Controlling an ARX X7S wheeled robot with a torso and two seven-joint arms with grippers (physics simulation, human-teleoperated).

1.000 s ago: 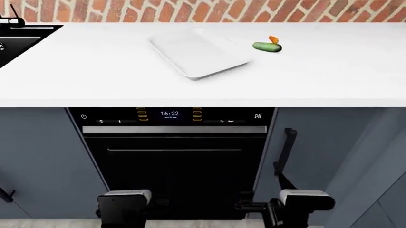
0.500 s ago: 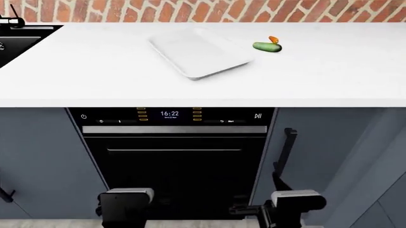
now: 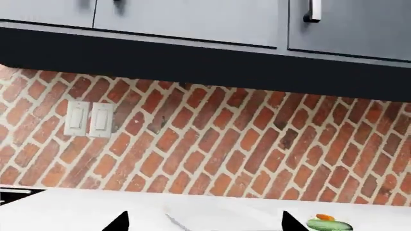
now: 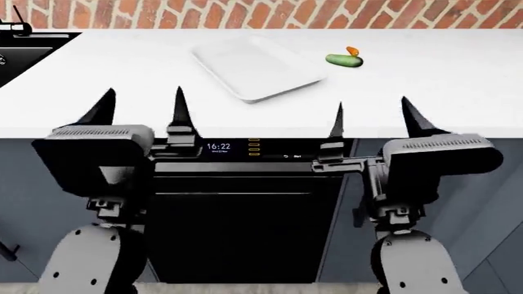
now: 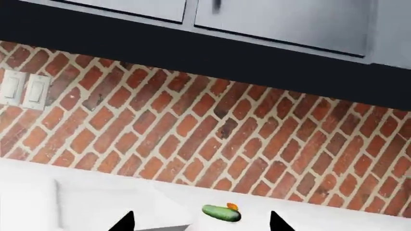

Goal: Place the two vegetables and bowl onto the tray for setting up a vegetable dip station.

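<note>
The white table carries the tray near its middle, lying askew. At the tray's 3 o'clock lies the cucumber, with the carrot touching it behind. Both hands hover at the table's near edge, the left hand and right hand spread wide, holding nothing. Only the wrist views show the wall switches and cabinets.

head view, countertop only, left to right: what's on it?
Black sink corner → flat white rectangular tray → bumpy green cucumber, with the small orange carrot just behind it. No bowl in view.
</note>
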